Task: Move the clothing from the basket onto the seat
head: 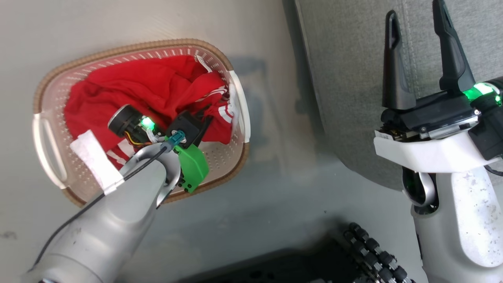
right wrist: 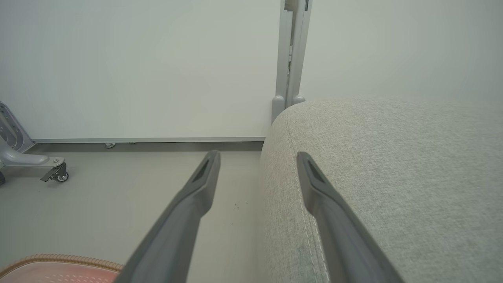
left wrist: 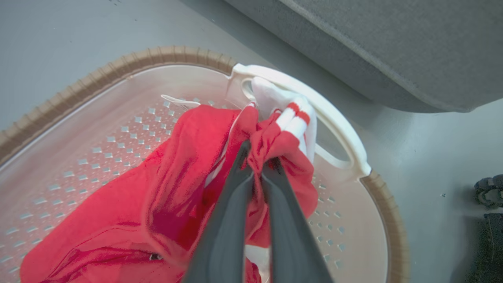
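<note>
Two dark-fingered grippers show: the left gripper [left wrist: 259, 157], at centre frame in its wrist view, is pinched closed on a fold of soft bright red sports clothing [head: 149, 84] with white stripes, while the right gripper [head: 415, 23] hangs spread and empty at the upper right of the head view, over the edge of the large grey upholstered fabric seat [head: 353, 78]. All the clothing lies inside the one rounded cream plastic basket [head: 129, 47] with perforated walls and a brown woven-look rim, at the head view's left, on the pale floor [head: 275, 177] beside the one seat. How many garments make up the heap I cannot tell. Of the two white handles [head: 241, 106], the one nearer the seat has white-trimmed cloth draped against it; lifting could snag there and drag or tip the light basket. The pinch also takes only a narrow fold, so fabric may slip free or stay behind.
</note>
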### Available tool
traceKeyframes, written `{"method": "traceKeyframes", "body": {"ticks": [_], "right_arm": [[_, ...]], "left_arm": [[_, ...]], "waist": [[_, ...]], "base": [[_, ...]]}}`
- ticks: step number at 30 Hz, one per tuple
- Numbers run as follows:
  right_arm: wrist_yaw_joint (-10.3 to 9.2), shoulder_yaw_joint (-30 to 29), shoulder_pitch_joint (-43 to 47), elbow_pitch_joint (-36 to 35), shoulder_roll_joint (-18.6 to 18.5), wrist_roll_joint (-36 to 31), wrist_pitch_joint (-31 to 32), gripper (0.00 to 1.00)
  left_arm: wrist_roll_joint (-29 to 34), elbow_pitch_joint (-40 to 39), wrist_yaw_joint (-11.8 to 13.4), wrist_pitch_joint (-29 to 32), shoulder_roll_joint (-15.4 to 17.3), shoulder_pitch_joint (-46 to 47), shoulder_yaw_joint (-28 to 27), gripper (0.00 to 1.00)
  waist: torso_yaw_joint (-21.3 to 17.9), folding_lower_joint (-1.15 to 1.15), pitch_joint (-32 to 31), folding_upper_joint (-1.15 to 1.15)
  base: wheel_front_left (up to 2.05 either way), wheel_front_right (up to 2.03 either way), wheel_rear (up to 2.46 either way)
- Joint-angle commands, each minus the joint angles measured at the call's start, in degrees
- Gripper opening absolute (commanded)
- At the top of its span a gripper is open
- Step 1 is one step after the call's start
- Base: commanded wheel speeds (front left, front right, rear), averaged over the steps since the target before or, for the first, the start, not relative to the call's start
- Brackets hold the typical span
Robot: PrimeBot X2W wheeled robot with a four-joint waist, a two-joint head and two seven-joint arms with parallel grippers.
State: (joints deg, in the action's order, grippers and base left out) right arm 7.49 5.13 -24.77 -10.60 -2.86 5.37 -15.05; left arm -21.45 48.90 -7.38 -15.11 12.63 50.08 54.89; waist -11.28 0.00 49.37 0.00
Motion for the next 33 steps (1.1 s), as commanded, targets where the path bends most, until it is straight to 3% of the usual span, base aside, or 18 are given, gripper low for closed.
{"method": "traceKeyframes", "body": {"ticks": [1,12,17,26,33], "right_arm": [[0.0,0.1,0.9,0.4,-0.1,-0.6,-0.2,1.0],[0.0,-0.1,7.2,4.0,-0.1,-1.5,-0.2,1.0],[0.0,-0.4,11.2,6.1,-0.1,-1.1,-0.2,1.0],[0.0,2.0,17.0,9.9,-0.1,0.4,-0.2,1.0],[0.0,5.8,19.1,11.7,-0.1,1.9,-0.2,1.0]], "left_arm": [[-0.6,-2.3,0.1,-0.1,0.4,-2.0,-1.7,0.0],[0.2,-20.9,0.0,-0.1,-0.9,-16.2,-19.5,0.0],[0.1,-29.4,-0.2,-0.1,-4.2,-22.5,-26.8,0.0],[1.4,-40.8,-0.2,-0.1,-6.5,-28.6,-31.7,0.0],[1.5,-45.4,-0.2,-0.1,-7.3,-28.3,-30.4,0.0]], "waist": [[2.8,0.0,-5.0,0.0],[6.3,0.0,-20.0,0.0],[7.9,0.0,-27.1,0.0],[9.6,0.0,-36.5,0.0],[9.5,0.0,-40.1,0.0]], "base": [[0.0,0.0,0.0],[0.0,0.0,0.0],[0.0,0.0,0.0],[0.0,0.0,0.0],[0.0,0.0,0.0]]}}
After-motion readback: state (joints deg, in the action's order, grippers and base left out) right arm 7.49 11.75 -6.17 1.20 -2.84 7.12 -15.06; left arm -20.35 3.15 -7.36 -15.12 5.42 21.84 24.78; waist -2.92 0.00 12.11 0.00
